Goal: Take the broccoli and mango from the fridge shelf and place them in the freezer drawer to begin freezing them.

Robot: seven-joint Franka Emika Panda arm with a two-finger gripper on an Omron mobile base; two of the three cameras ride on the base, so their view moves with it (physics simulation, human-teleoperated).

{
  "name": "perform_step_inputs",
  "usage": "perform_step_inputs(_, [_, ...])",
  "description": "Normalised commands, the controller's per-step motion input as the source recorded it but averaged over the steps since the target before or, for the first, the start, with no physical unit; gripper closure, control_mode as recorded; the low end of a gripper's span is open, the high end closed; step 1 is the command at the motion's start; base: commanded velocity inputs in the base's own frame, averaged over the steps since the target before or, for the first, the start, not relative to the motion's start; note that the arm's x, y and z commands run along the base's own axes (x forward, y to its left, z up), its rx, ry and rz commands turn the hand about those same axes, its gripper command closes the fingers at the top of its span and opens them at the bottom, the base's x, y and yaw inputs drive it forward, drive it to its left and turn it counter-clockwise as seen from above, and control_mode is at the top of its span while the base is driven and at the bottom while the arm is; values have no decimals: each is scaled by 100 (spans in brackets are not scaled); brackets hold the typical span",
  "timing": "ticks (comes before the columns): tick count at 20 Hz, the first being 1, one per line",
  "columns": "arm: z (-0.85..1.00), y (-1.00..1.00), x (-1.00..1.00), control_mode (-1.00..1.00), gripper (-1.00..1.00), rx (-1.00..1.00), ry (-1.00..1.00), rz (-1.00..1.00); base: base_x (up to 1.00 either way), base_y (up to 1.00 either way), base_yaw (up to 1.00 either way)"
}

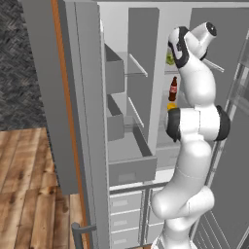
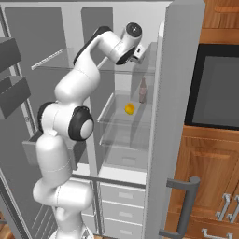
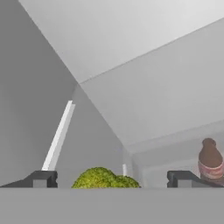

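arm (image 2: pixel 70 88): glossy white rounded links | joints: dark bands | hand (image 3: pixel 112 179): 2 dark fingertips

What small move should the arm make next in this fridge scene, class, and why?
Probably ease the claw forward and down onto the broccoli. In the hand view its jaws stand wide open with the broccoli between the fingertips, nothing gripped. The bottle sits off to one side, and the mango waits on a lower shelf; the freezer drawer stands open.
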Motion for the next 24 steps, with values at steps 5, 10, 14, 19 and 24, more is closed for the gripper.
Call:
perform_step_inputs(5, [-53, 53, -22, -100, 100, -3, 0, 10, 0, 0, 0])
perform_step_inputs(10, [-33, 20, -3, -100, 100, -3, -5, 4, 0, 0, 0])
perform_step_inputs(14, [0, 1, -24, -100, 100, -6, -35, 0, 0, 0, 0])
perform_step_inputs(19, [-2, 7, -40, -100, 100, -8, -39, 0, 0, 0, 0])
perform_step_inputs(24, [25, 5, -89, -100, 100, -6, -8, 0, 0, 0, 0])
